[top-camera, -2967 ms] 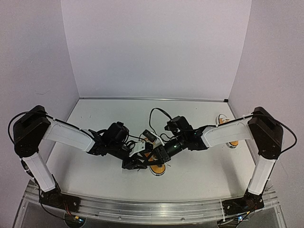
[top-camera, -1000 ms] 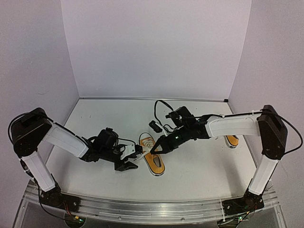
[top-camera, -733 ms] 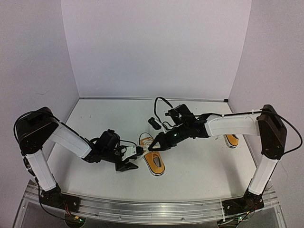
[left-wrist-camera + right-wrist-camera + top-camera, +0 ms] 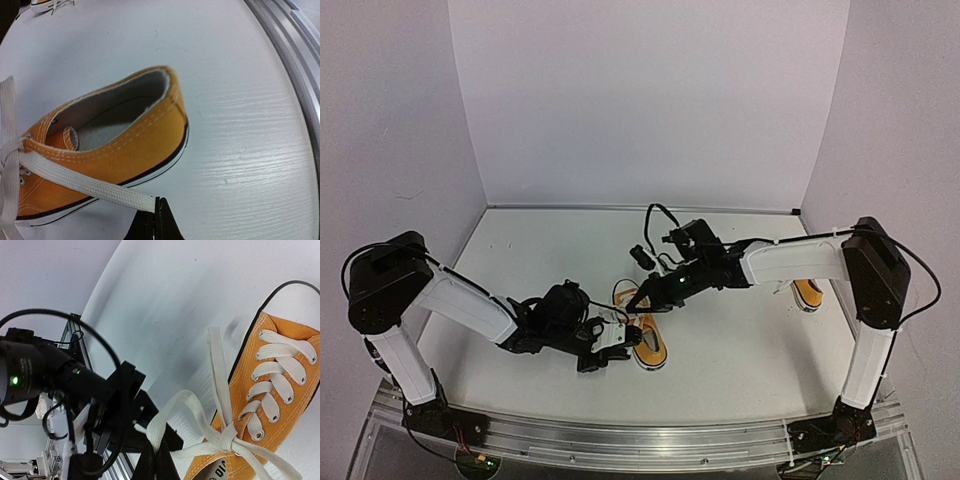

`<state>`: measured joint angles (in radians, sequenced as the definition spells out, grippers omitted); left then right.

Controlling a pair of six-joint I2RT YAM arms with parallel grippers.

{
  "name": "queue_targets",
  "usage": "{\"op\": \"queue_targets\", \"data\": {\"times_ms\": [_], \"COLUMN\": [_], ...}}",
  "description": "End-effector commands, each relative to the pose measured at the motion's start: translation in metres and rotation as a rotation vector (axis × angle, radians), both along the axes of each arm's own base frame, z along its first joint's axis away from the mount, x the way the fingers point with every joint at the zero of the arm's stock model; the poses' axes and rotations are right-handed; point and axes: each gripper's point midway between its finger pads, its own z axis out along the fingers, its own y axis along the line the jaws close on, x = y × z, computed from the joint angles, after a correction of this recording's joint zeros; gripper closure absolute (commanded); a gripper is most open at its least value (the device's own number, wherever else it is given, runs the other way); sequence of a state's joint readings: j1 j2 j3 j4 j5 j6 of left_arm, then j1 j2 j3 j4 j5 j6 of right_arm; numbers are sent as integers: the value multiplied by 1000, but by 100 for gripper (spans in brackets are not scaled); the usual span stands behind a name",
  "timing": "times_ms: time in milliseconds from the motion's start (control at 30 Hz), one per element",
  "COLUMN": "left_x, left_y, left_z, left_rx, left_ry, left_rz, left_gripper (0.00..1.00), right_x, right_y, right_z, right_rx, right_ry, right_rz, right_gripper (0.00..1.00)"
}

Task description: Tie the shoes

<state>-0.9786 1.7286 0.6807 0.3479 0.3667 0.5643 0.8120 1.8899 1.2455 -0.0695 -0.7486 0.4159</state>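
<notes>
An orange-yellow shoe [image 4: 651, 346] with a white sole lies near the table's middle front. Its white laces are crossed in a knot [image 4: 227, 444] above the tongue. My left gripper [image 4: 619, 339] is low at the shoe's left side, shut on the end of one flat white lace [image 4: 80, 182] that runs taut across the shoe's side [image 4: 120, 150]. My right gripper [image 4: 641, 297] is over the shoe's toe end, shut on a folded loop of the other lace [image 4: 182, 407]. The second shoe [image 4: 807, 293] lies at the far right, partly behind the right arm.
A black cable [image 4: 655, 222] arcs over the table behind the right wrist. The metal rail [image 4: 620, 436] runs along the front edge, close to the left gripper; it also shows in the left wrist view [image 4: 295, 35]. White walls close in the back and sides.
Both grippers pulled apart from over the shoe three seconds ago, each holding a lace. In the last second the left gripper shifted right toward the heel, and the right gripper drew its loop back and left.
</notes>
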Motion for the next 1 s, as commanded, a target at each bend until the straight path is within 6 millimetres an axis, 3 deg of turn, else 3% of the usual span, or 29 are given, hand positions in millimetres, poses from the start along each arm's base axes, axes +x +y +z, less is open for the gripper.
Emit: {"op": "queue_targets", "data": {"times_ms": [0, 133, 200, 433, 533, 667, 967], "left_x": [-8, -13, -13, -13, -11, -6, 17], "left_y": [-20, -26, -27, -31, -36, -44, -86], "left_z": [40, 47, 48, 56, 60, 67, 87], "left_rx": [-106, -122, -124, -148, -159, -180, -243], "left_ry": [-26, -35, -33, -25, -22, -16, 56], "left_rz": [-28, -42, -44, -49, -46, -36, 13], "left_gripper": [100, 100, 100, 99, 98, 97, 92], "right_x": [6, -2, -2, 7, 12, 22, 42], "right_y": [16, 21, 19, 0, -13, -38, -99], "right_z": [4, -3, 3, 57, 76, 83, 104], "right_rx": [46, 50, 58, 134, 160, 167, 172], "right_ry": [17, 62, 48, -30, -53, -62, -153], "right_rz": [21, 51, 49, 13, -11, -62, -199], "right_gripper": [89, 75, 69, 55, 45, 33, 31]}}
